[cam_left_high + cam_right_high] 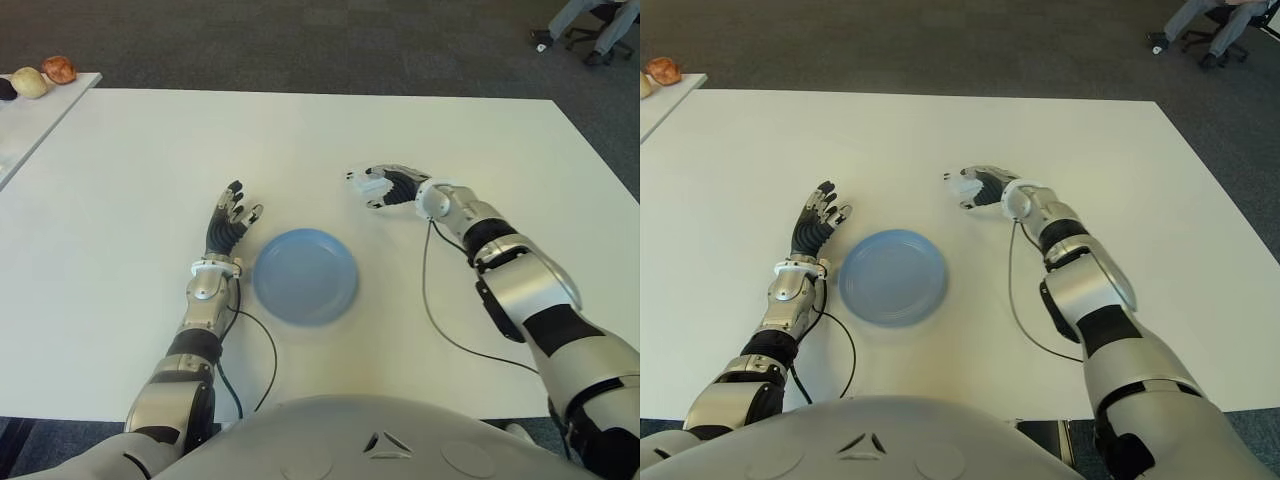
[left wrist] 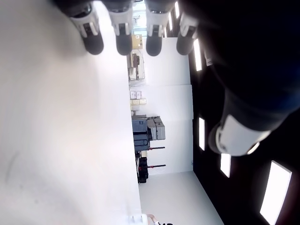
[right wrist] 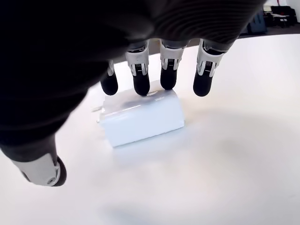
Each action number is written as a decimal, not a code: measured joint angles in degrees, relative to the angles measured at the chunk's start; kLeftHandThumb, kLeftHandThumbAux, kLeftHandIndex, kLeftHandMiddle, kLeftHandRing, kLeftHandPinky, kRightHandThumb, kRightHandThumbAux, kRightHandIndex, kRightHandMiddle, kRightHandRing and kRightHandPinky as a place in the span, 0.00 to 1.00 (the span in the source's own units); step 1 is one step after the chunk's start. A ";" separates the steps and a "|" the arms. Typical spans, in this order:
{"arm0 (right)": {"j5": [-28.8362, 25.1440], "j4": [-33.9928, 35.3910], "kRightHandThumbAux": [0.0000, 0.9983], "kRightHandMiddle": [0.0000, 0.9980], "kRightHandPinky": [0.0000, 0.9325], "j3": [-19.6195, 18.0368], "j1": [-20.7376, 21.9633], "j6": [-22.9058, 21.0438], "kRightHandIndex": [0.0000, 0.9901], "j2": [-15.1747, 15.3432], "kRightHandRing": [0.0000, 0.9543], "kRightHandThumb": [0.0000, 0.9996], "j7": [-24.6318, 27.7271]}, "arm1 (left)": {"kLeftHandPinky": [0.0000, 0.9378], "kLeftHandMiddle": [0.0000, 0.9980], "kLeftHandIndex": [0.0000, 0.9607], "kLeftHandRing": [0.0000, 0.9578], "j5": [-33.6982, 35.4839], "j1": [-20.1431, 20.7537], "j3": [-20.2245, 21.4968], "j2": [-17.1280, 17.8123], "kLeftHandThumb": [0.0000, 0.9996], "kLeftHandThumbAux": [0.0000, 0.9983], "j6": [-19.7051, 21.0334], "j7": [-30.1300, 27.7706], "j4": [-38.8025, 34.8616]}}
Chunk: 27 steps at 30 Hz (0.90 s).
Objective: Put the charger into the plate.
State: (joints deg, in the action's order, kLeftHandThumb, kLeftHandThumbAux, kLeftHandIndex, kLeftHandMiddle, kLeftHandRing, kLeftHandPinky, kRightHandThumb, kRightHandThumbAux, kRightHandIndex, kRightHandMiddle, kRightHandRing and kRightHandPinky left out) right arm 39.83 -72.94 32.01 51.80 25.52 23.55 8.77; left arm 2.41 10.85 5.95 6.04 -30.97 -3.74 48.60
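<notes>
The small white charger [image 3: 143, 115] lies flat on the white table [image 1: 120, 180], behind and to the right of the blue plate [image 1: 305, 276]. My right hand [image 1: 385, 186] reaches over the charger [image 1: 371, 184]. In the right wrist view its fingertips [image 3: 140, 86] touch the charger's far edge, while the thumb [image 3: 44, 171] stays apart on the near side, so nothing is clamped. My left hand [image 1: 232, 220] shows just left of the plate, fingers spread and holding nothing. The plate has nothing in it.
A second table at the far left carries a few round items [image 1: 45, 75]. A person's legs and a wheeled chair [image 1: 590, 30] are at the far right on the carpet. Thin black cables [image 1: 430, 300] trail from both wrists across the table.
</notes>
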 measured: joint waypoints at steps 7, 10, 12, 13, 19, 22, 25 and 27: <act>5.38 3.15 0.63 0.00 0.00 5.40 -0.75 9.02 0.00 7.93 0.00 0.00 -2.63 | 0.03 0.03 0.00 0.02 0.11 1.41 0.29 0.48 0.00 0.63 -0.09 -0.10 2.07; 6.55 5.30 0.64 0.00 0.00 6.41 -2.10 12.64 0.00 11.54 0.00 0.00 -4.07 | 0.03 0.02 0.00 0.02 0.11 1.90 0.45 0.95 0.00 0.62 -0.32 -0.10 2.91; 7.14 6.99 0.65 0.00 0.00 6.77 -3.19 14.85 0.00 13.93 0.00 0.00 -4.97 | 0.02 0.02 0.00 0.01 0.13 2.18 0.55 1.14 0.00 0.61 -0.38 -0.10 3.47; 7.33 7.80 0.65 0.00 0.00 6.89 -3.74 15.68 0.00 14.99 0.00 0.00 -5.29 | 0.02 0.02 0.00 0.01 0.15 2.27 0.60 1.21 0.00 0.61 -0.38 -0.10 3.67; 6.82 14.26 0.66 0.00 0.00 5.87 -8.25 19.70 0.00 21.02 0.00 0.00 -5.84 | 0.03 0.02 0.00 0.01 0.48 3.15 1.32 1.82 0.00 0.60 -0.38 -0.10 5.14; 5.87 17.28 0.65 0.00 0.00 4.75 -10.77 20.36 0.00 22.96 0.00 0.00 -5.40 | 0.03 0.02 0.00 0.01 0.48 3.84 1.87 2.01 0.00 0.60 -0.40 -0.10 6.08; 5.02 20.17 0.64 0.01 0.00 3.48 -13.08 20.48 0.00 24.13 0.00 0.00 -4.96 | 0.02 0.02 0.00 0.01 0.46 4.38 2.04 2.18 0.00 0.60 -0.43 -0.10 6.92; 4.30 22.18 0.63 0.01 0.00 2.56 -14.73 20.51 0.00 24.71 0.00 0.00 -4.65 | 0.02 0.02 0.00 0.01 0.46 4.81 2.08 2.27 0.00 0.60 -0.63 -0.10 7.58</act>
State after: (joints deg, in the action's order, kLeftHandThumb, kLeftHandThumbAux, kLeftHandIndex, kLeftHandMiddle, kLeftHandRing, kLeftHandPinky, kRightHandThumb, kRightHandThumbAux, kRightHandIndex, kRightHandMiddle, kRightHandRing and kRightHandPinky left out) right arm 44.13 -50.76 34.57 37.07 46.03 48.26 4.12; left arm 2.87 15.66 8.04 8.31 -31.60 -3.85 56.18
